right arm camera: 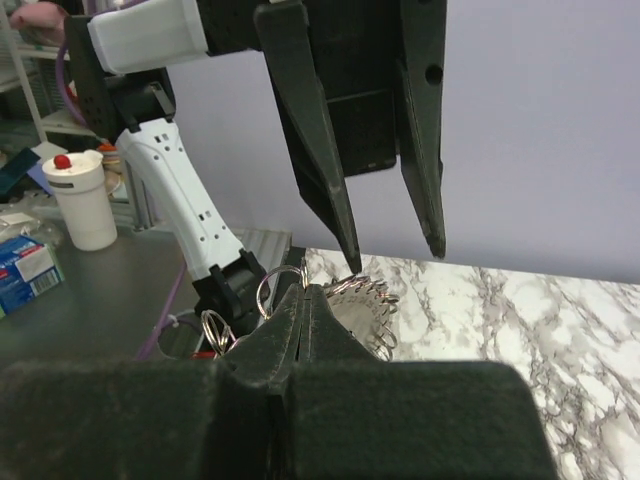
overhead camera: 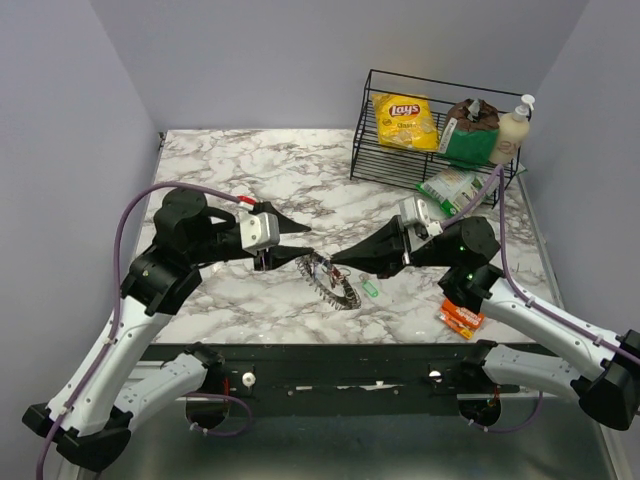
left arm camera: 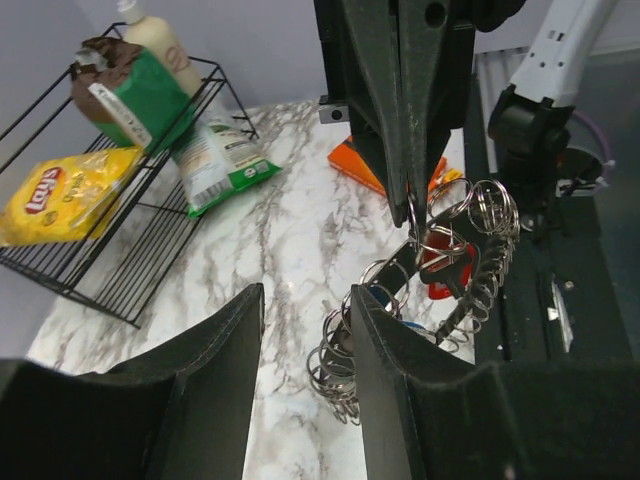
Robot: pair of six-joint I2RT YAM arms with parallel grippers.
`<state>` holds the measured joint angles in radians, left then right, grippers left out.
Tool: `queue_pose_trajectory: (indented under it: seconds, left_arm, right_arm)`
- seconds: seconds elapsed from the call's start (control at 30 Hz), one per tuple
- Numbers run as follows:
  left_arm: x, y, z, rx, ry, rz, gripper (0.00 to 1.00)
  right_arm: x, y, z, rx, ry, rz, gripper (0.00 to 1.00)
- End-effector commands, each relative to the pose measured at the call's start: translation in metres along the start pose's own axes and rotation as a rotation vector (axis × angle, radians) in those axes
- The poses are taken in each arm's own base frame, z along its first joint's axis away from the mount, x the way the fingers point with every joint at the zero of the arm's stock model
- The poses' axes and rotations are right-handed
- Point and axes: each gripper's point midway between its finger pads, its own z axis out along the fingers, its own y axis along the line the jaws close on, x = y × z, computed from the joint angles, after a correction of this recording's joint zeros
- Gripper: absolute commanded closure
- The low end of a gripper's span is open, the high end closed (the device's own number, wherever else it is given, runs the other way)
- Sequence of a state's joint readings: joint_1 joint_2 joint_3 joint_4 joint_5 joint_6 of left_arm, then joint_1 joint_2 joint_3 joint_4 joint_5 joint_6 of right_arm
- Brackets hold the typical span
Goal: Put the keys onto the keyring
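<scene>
With right claw (overhead camera: 337, 264) pinched on keyring (overhead camera: 336, 286), tilted just beyond half-spread left claw (overhead camera: 296, 256), steady it; reach keyring held up at right claw, grip it with left claw.

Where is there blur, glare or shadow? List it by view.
Top external: even light, sharp, only faint shadows. Left wrist: keyring glints brightly; left end effector dark, soft-edged. Right wrist: right end effector a blurred black mass at the bottom.

Top view looks down; close wrist views face each other, sharing the keyring (overhead camera: 343, 296).
</scene>
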<state>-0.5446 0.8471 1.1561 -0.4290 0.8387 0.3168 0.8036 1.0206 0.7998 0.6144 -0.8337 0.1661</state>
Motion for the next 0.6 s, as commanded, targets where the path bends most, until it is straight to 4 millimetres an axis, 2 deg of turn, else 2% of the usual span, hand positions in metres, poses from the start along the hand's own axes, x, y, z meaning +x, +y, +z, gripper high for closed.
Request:
queue_pose_trajectory:
  seconds: [0.0, 0.57]
  left_arm:
    - [-0.007, -0.02, 0.007, 0.15, -0.065, -0.034, 0.52]
    - [-0.011, -0.033, 0.004, 0.209, -0.086, -0.028, 0.49]
  right_arm:
    - [-0.018, 0.004, 0.001, -0.025, -0.063, -0.035, 0.99]
    - [-0.013, -0.012, 0.003, 0.042, -0.069, -0.018, 0.99]
